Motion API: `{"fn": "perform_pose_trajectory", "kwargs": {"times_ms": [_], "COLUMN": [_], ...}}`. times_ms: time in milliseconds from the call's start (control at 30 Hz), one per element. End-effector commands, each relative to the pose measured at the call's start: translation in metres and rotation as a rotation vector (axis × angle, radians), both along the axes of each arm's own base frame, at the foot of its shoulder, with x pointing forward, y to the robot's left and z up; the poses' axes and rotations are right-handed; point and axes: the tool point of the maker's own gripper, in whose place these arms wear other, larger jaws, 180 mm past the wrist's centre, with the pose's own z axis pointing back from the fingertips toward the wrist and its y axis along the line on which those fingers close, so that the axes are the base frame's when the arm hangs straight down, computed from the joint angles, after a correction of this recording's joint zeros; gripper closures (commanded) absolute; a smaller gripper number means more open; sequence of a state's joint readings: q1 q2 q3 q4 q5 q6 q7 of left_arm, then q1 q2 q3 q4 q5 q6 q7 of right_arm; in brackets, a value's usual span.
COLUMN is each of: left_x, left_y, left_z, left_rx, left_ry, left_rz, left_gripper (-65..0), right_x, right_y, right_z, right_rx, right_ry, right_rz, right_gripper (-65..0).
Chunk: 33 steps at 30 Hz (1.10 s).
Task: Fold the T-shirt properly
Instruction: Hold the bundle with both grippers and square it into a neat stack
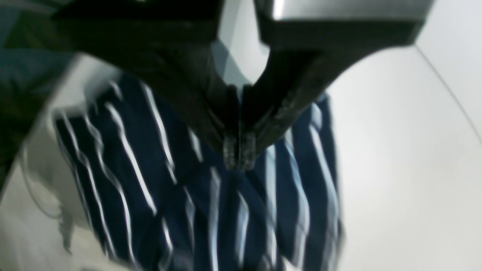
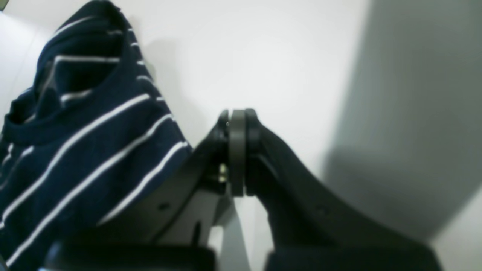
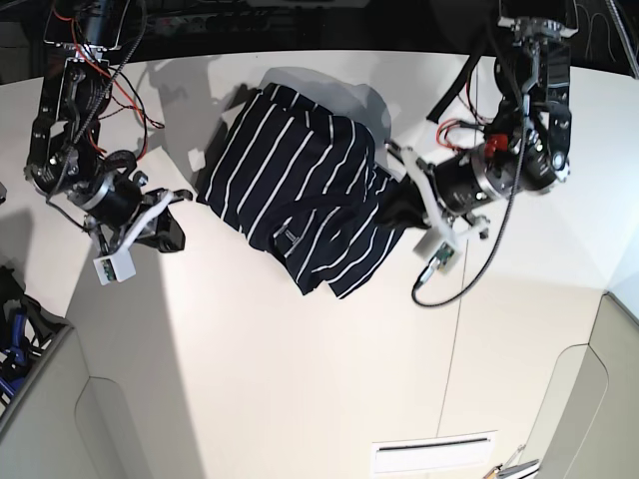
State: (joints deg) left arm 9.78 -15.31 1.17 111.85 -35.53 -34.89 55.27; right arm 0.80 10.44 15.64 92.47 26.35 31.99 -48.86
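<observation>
Fingers [image 1: 230, 148] of our left gripper [image 1: 239, 150] are held shut in the air above the crumpled navy white-striped fabric T-shirt [image 3: 305, 195] lying mid-worktop [image 3: 300, 379], while our right gripper [image 2: 237, 124] is hanging closed and empty beside it, so we are not touching it yet.

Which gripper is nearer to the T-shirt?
Left. The left gripper is above the T-shirt edge, jaws closed clear of the fabric; the right gripper hangs beside it above the bare table, shut and empty.

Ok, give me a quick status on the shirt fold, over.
Left gripper shut, over the fabric, not touching it yet. Right gripper shut, empty, beside it. Navy white-striped fabric T-shirt crumpled on the white table, not folded. Nothing in the way.
</observation>
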Motion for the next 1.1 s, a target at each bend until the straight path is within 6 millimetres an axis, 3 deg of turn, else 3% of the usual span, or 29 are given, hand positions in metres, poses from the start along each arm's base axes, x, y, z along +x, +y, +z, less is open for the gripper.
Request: {"fn": "perform_pose_trajectory", "kwargs": {"times_ms": [0, 167, 267, 433, 833, 1067], "left_x": [-0.005, -0.035, -0.04, -0.043, 0.012, 0.053], "left_y": [0.0, 0.003, 0.003, 0.01, -0.006, -0.001], "left_z": [0.002, -0.023, -0.029, -0.056, -0.063, -0.071], "left_rx": [-0.004, 0.018, -0.006, -0.015, -0.102, -0.086], "left_ry": [-0.004, 0.076, 0.087, 0.164, 0.152, 0.151], "left_rz": [-0.005, 0.004, 0.017, 0.052, 0.112, 0.142], "left_gripper": [-1.5, -1.5, -1.5, -1.5, -1.5, -1.5], "right_x": [0.009, 0.011, 0.009, 0.0, -0.013, -0.014], "right_y": [0.0, 0.001, 0.006, 0.022, 0.041, 0.043], "right_z": [0.014, 0.015, 0.011, -0.01, -0.018, -0.018], "right_rx": [0.013, 0.026, 0.03, 0.05, 0.132, 0.143], "right_ry": [-0.054, -0.07, -0.056, 0.01, 0.086, 0.095], "right_rz": [0.003, -0.002, 0.01, 0.054, 0.096, 0.101], "right_gripper": [0.0, 0.0, 0.0, 0.0, 0.0, 0.0]}}
